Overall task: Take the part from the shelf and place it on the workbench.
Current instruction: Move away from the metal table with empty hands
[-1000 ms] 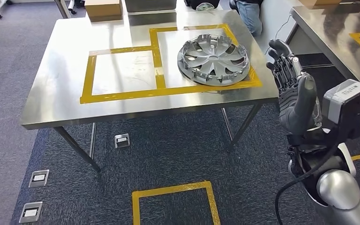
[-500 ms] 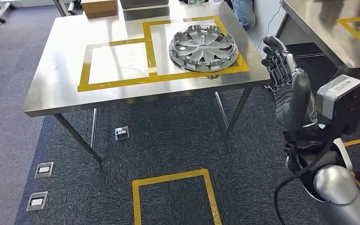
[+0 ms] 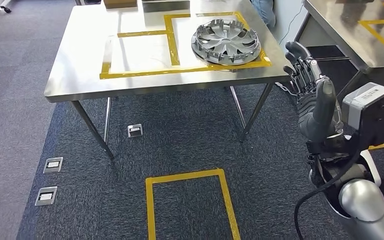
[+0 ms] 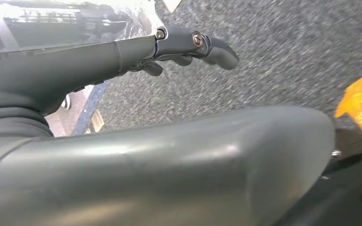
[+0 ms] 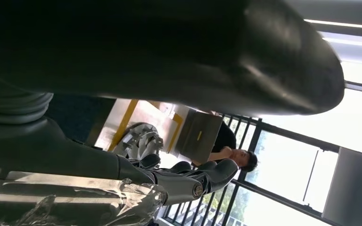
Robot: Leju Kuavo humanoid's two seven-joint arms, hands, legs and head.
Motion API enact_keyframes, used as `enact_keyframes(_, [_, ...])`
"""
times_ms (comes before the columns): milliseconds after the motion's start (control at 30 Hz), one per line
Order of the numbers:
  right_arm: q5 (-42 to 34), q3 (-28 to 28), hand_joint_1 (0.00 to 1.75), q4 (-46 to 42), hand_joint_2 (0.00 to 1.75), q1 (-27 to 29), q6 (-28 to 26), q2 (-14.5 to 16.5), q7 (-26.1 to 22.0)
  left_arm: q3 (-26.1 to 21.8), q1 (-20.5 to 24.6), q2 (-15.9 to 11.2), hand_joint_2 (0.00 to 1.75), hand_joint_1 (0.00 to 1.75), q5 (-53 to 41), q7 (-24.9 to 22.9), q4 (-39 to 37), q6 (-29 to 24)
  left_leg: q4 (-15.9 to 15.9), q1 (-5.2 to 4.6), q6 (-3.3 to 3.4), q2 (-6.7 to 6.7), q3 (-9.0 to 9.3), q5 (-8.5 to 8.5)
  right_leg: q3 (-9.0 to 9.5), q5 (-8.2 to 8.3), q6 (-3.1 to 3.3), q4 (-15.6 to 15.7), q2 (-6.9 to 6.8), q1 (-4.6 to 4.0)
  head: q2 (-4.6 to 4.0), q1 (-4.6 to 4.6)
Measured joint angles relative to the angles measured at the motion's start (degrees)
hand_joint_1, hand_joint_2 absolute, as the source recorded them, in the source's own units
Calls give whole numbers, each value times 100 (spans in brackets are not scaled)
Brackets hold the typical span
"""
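Note:
The part, a silver wheel cover (image 3: pixel 226 42), lies flat inside the right yellow-taped square on the steel workbench (image 3: pixel 80 75). My right hand (image 3: pixel 312 95) is raised beside the bench's near right corner, fingers stretched upward and apart, holding nothing, well short of the wheel cover. In the right wrist view the wheel cover (image 5: pixel 139 139) shows beyond the fingers (image 5: pixel 188 181). My left hand (image 4: pixel 169 44) hangs over the dark carpet with its fingers extended and nothing in them.
A second steel table (image 3: pixel 345 30) with yellow tape stands at the right. A yellow taped square (image 3: pixel 190 205) and floor sockets (image 3: pixel 53 165) mark the carpet. A grey box (image 3: pixel 166 4) sits at the bench's far edge. A person (image 5: pixel 231 146) is behind the bench.
The whole picture has shifted, so the camera has moved: the bench now sits higher and further right. The wheel cover stays in its square. My right hand keeps its raised pose.

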State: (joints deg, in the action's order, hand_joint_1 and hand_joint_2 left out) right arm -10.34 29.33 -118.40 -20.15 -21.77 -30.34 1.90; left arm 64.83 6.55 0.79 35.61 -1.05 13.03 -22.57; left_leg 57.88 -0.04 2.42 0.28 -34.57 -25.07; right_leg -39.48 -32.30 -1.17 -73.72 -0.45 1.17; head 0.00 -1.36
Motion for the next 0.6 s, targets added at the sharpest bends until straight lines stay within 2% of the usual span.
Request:
enact_keyframes(33, [-2, -1, 0, 3, 0, -2, 0, -1, 0, 0, 0, 0, 0, 0, 0, 0, 0, -1, 26, -8, -6, -1, -100, 58, 228, 156, 26, 226, 0, -6, 0, -15])
enact_keyframes(67, [-4, -2, 0, 4, 0, -6, 1, -1, 0, 0, 0, 2, 0, 0, 1, 0, 1, -2, 51, -12, -15, -3, -184, 111, 527, 228, 67, 605, -1, -19, 0, -29])
enact_keyframes(100, [-5, -4, 0, 4, 0, -10, 1, -2, -1, 0, -1, 7, 0, 0, 1, 1, 1, -3, 71, -21, -33, -7, -251, 164, 844, 212, 106, 1068, -3, -35, 0, -40])
enact_keyframes(133, [-8, -7, 0, 6, 0, -13, 2, -4, -2, 0, -2, 11, 0, 0, 2, 2, 2, -5, 71, -22, -61, -10, -292, 223, 1077, 163, 132, 1429, -5, -56, 0, -43])
enact_keyframes(167, [-10, -9, 0, 8, 0, -16, 2, -8, -4, 0, -5, 15, 0, 0, 2, 3, 2, -7, 60, -15, -95, -12, -314, 281, 1204, 105, 156, 1660, -6, -79, 0, -45])
enact_keyframes(200, [-11, -10, 0, 11, 0, -16, 4, -14, -7, 0, -6, 19, 0, 0, 2, 6, 1, -7, 39, -8, -135, -14, -327, 346, 1233, 107, 169, 1764, -6, -96, 0, -50])
enact_keyframes(233, [-13, -8, 0, 16, 0, -13, 5, -20, -9, 0, -11, 20, 0, 0, 2, 9, 0, -8, 15, 5, -174, -17, -342, 390, 1192, 173, 192, 1771, -12, -92, 0, -59])
enact_keyframes(267, [-14, -5, 0, 21, 0, -11, 8, -24, -10, 0, -17, 22, 0, 0, 2, 11, -1, -10, 27, 13, -211, -20, -369, 359, 1151, 239, 229, 1796, -18, -86, 0, -66])
enact_keyframes(300, [-15, -2, 0, 26, 0, -7, 11, -26, -10, 0, -23, 23, 0, 0, 2, 12, -2, -11, 114, 17, -246, -24, -414, 216, 1095, 311, 261, 1815, -26, -70, 0, -58])
enact_keyframes(333, [-16, 1, 0, 31, 0, 0, 13, -26, -8, 0, -31, 23, 0, 0, 2, 12, -2, -13, 313, 23, -278, -28, -479, -36, 1029, 388, 288, 1828, -34, -53, 0, -33])
enact_keyframes(400, [-8, 2, 0, 44, 0, 17, 15, -26, 14, 0, -37, 23, 0, 0, 2, 11, -2, -11, 1020, 39, -330, -28, -634, -622, 861, 519, 313, 1810, -37, -53, 0, 39])
enact_keyframes(433, [1, 2, 0, 56, 0, 32, 15, -27, 38, 0, -37, 23, 0, 0, 2, 11, -2, -9, 1367, 45, -348, -28, -675, -771, 766, 582, 311, 1792, -37, -52, 0, 68])
enact_keyframes(467, [10, 2, 0, 74, 0, 49, 15, -29, 73, 0, -36, 23, 0, 0, 2, 11, -2, -7, 1589, 49, -360, -28, -652, -769, 664, 644, 304, 1768, -36, -51, 0, 92])
enact_keyframes(500, [16, 1, 0, 96, 0, 67, 16, -34, 114, 0, -36, 23, 0, 0, 2, 11, -2, -4, 1626, 50, -364, -28, -547, -647, 560, 699, 292, 1737, -36, -47, 0, 111])
enact_keyframes(533, [20, -1, 0, 123, 0, 84, 17, -42, 161, 0, -36, 23, 0, 0, 2, 11, -2, -3, 1482, 52, -363, -28, -352, -478, 454, 751, 276, 1700, -35, -42, 0, 128])
enact_keyframes(567, [24, -6, 0, 159, 0, 99, 20, -58, 220, 0, -33, 23, 0, 0, 2, 11, -2, -2, 1169, 52, -356, -30, -78, -378, 360, 798, 256, 1658, -33, -37, 0, 142])
enact_keyframes(600, [32, -17, 0, 199, 0, 117, 25, -84, 286, 0, -29, 23, 0, 0, 2, 11, -1, -1, 755, 46, -340, -33, 223, -393, 281, 840, 229, 1618, -32, -39, 0, 154])
